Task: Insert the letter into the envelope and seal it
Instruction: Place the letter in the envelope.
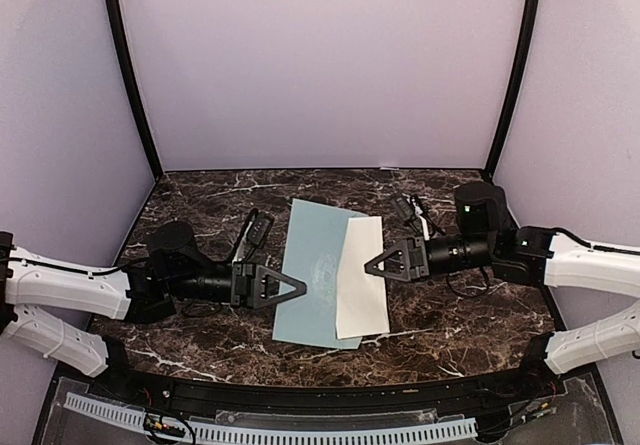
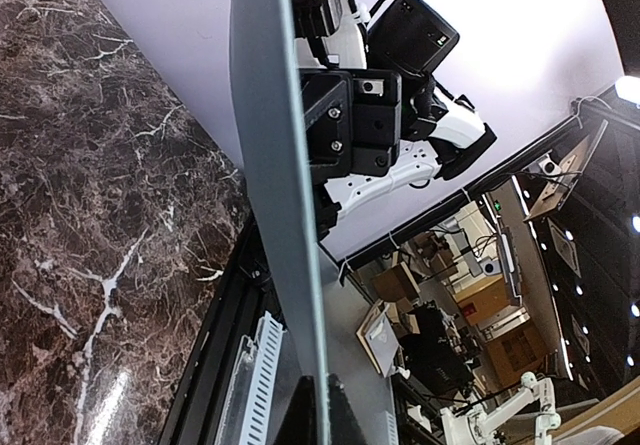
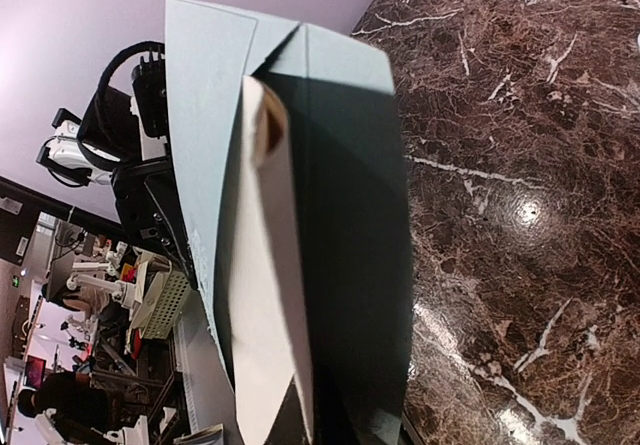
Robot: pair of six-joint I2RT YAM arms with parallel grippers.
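Cream letter (image 1: pixel 362 303) shows overhead; left wrist: envelope (image 2: pixel 272 165) only.

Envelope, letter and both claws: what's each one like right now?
envelope: pinched at its left edge, not sealed.
letter: folded, lying over the envelope's right side, sticking out past it.
left claw: shut on the envelope.
right claw: shut on the letter.

The letter (image 1: pixel 362 297) overlaps the envelope (image 1: pixel 310 265) (right side).
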